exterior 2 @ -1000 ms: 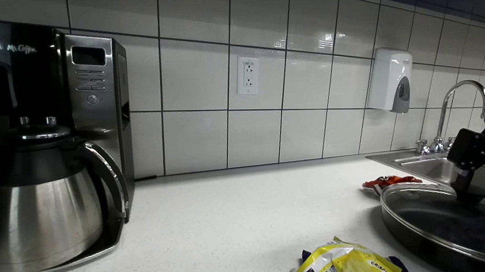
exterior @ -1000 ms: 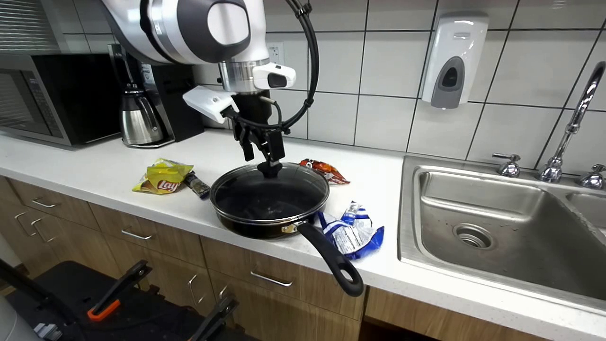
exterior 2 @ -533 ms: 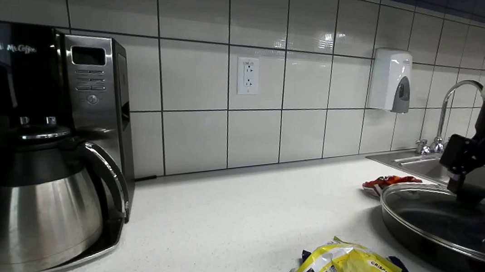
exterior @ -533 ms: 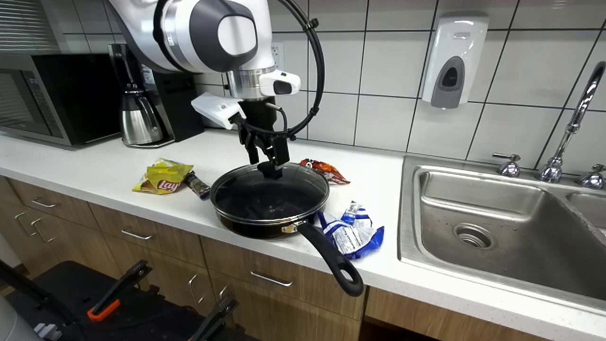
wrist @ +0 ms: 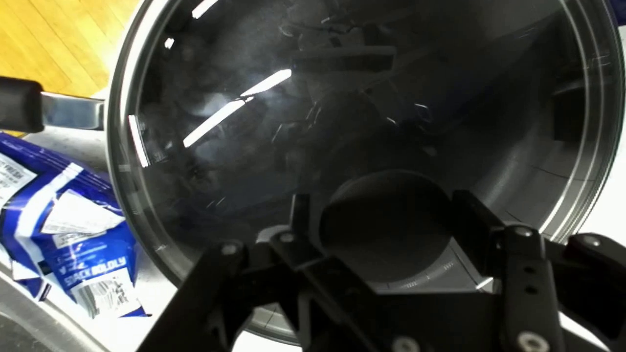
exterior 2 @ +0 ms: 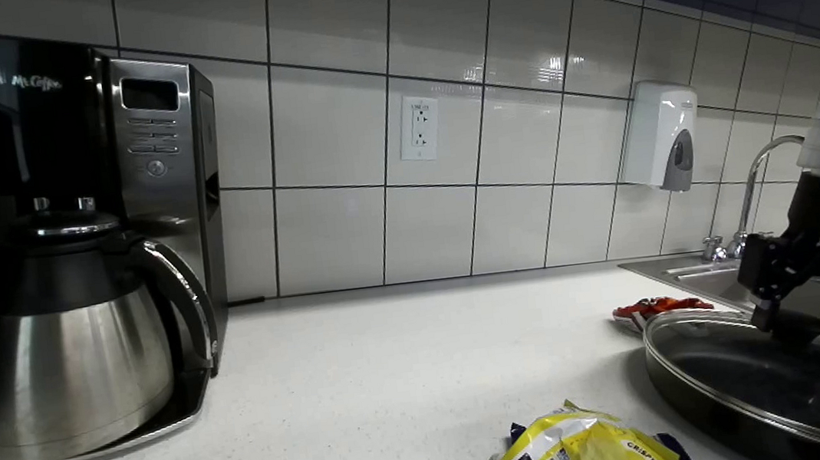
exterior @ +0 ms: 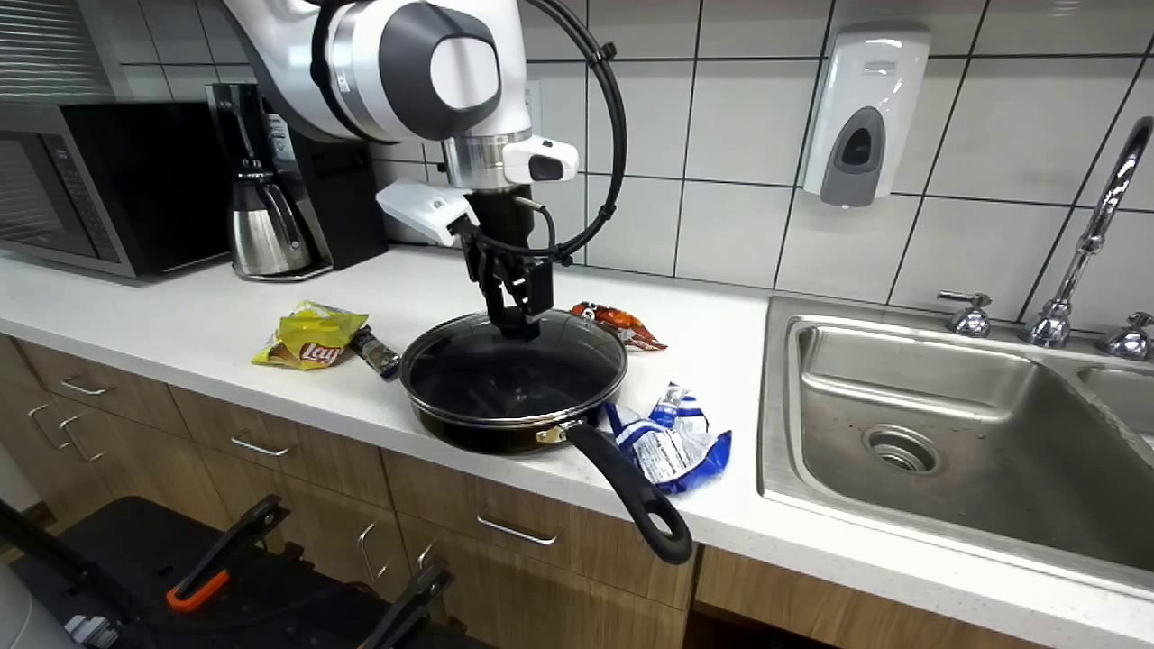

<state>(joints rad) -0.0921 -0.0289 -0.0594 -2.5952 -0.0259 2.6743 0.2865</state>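
Between the parted jaws stands the round black knob, with no long side to favour, on the glass lid of the pan. The wrist view shows a thin gap on one side; whether the other touches, I cannot tell. The handle points away, past the counter's front edge.

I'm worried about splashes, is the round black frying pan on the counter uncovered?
No, a round metal-rimmed glass lid covers the pan.
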